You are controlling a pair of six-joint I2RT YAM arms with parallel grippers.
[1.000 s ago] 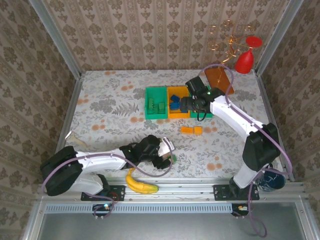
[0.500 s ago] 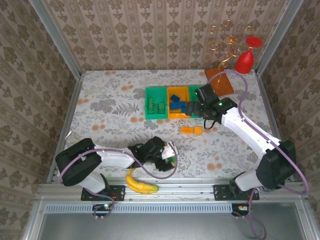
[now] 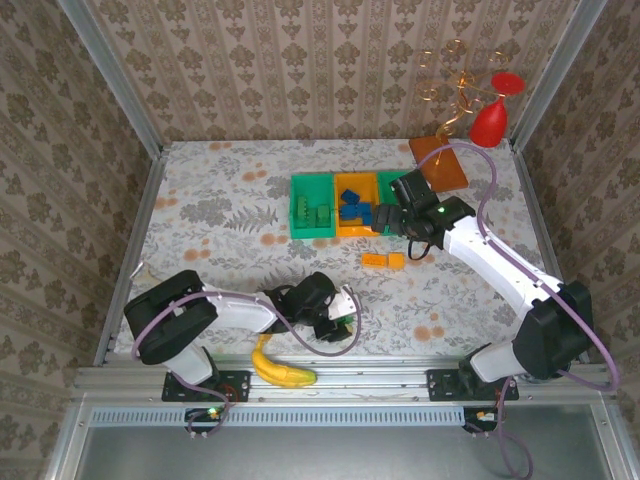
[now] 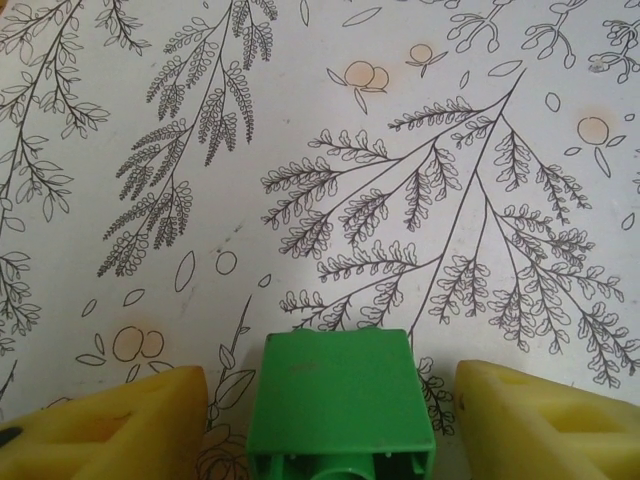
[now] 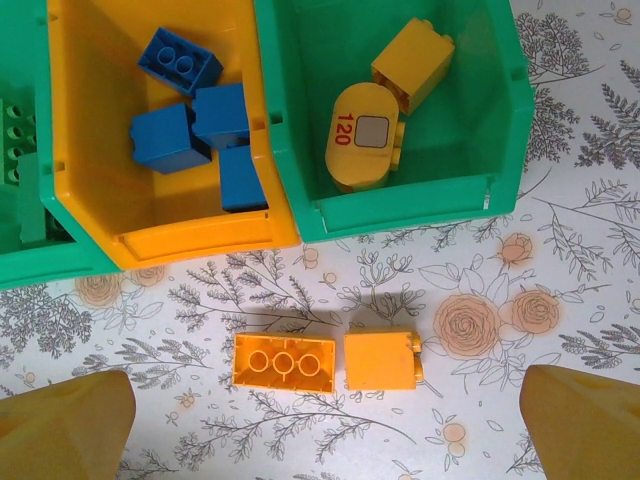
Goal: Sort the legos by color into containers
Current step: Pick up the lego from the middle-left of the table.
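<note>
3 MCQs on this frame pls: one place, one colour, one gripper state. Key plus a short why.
1. Where are the two loose orange bricks?
A) on the table, outside the bins
B) in the orange bin
C) beside the banana

2. What colour is the brick between the fingers of the left gripper?
A) blue
B) green
C) orange

3. The left gripper is:
A) clamped on the brick
B) shut on nothing
C) open, with a gap either side of the brick

Key:
1 A: the right wrist view shows both on the table below the bins.
2 B: the left wrist view shows it green.
3 C: table shows between each finger and the brick.
</note>
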